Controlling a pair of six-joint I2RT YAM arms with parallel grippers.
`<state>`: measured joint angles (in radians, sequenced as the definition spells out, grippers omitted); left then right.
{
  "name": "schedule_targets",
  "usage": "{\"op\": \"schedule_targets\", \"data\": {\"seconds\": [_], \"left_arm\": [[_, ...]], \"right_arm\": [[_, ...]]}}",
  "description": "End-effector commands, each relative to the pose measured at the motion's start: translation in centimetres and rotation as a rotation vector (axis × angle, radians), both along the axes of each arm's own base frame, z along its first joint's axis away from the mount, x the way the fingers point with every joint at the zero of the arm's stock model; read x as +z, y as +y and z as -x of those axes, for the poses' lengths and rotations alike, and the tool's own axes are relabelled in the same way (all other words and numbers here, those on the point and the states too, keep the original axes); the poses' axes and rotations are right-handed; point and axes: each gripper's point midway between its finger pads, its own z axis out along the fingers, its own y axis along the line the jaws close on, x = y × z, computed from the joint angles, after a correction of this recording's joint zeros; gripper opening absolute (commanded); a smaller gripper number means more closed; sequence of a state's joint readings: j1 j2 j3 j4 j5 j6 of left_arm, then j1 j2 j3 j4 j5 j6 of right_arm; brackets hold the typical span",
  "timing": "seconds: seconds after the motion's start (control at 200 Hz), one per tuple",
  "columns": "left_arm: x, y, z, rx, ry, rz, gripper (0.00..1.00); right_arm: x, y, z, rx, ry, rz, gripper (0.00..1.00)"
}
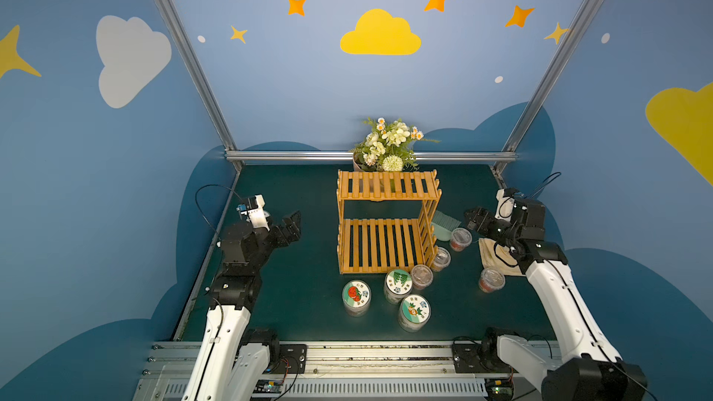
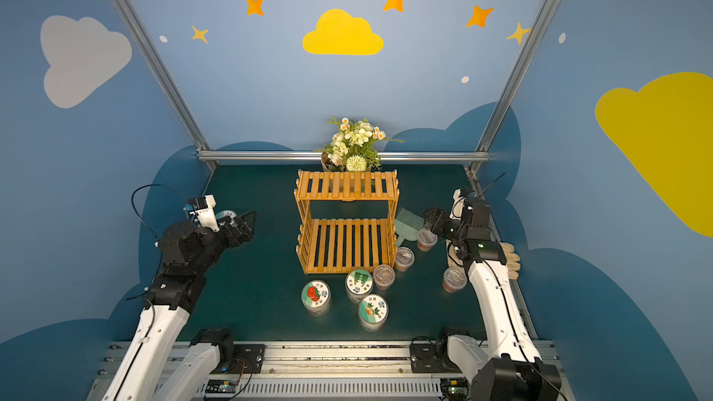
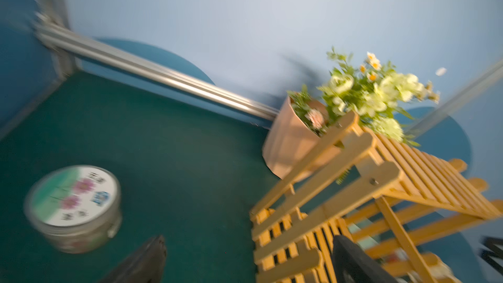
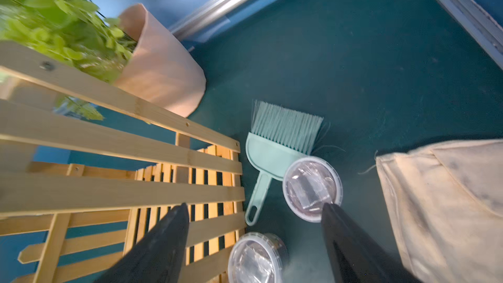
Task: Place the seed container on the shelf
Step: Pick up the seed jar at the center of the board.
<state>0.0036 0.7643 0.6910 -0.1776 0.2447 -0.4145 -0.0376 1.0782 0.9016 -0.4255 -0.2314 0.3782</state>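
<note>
In both top views we see the seed container (image 1: 460, 239) on the bench (image 1: 301, 264) just right of the shelf (image 1: 387, 221), with the right tool (image 1: 471, 221) above it and the left tool (image 1: 290, 225) well left of the shelf. In the left wrist view we find the left tool spread. In the right wrist view the right tool is spread too, one finger over the container's rim.
</note>
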Motion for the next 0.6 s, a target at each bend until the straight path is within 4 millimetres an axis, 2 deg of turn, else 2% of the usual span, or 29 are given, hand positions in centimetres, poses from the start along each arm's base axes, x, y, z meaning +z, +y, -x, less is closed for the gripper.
{"op": "schedule_targets", "data": {"seconds": [0.0, 0.11, 0.19, 0.305, 0.476, 0.596], "left_arm": [[-1.6, -4.9, 0.9, -0.26, 0.157, 0.181, 1.0], [-2.8, -7.8, 1.0, -0.36, 0.236, 0.156, 1.0], [-3.5, -9.4, 1.7, -0.379, 0.25, 0.071, 1.0], [-4.6, -10.1, 3.0, -0.352, 0.275, -0.025, 1.0], [-3.8, -11.6, 6.3, -0.398, 0.241, -0.034, 1.0], [-3.3, -13.7, 8.9, -0.488, 0.224, -0.065, 1.0]], "right_arm": [[-3.1, -0.5, 2.0, 0.0, 0.19, 0.035, 0.78], [-4.0, -0.4, 2.1, 0.017, 0.233, 0.047, 0.75], [-3.9, 0.7, 2.4, 0.067, 0.253, 0.028, 0.73], [-4.1, 2.8, 4.2, 0.123, 0.293, -0.005, 0.72], [-5.0, 4.3, 8.0, 0.165, 0.296, 0.001, 0.7], [-6.6, 3.6, 9.5, 0.142, 0.274, 0.033, 0.72]]}}
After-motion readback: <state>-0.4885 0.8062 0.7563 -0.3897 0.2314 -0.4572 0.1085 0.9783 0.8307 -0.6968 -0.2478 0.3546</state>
